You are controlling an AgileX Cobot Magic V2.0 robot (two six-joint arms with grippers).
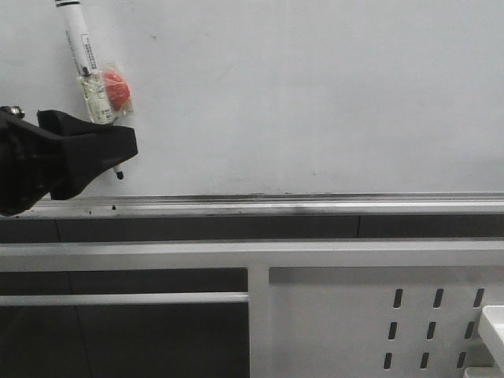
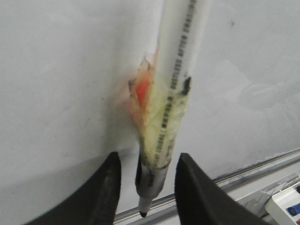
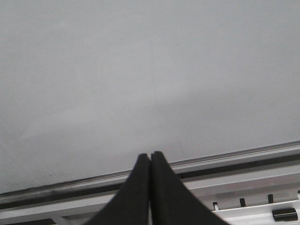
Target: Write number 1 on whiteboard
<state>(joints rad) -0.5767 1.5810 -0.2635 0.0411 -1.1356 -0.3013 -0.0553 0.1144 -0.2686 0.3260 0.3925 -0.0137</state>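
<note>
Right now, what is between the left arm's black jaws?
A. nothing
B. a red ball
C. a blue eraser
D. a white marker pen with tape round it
D: in the left wrist view a white marker pen, wrapped in yellowish tape, stands between the left gripper's jaws, tip down.
</note>
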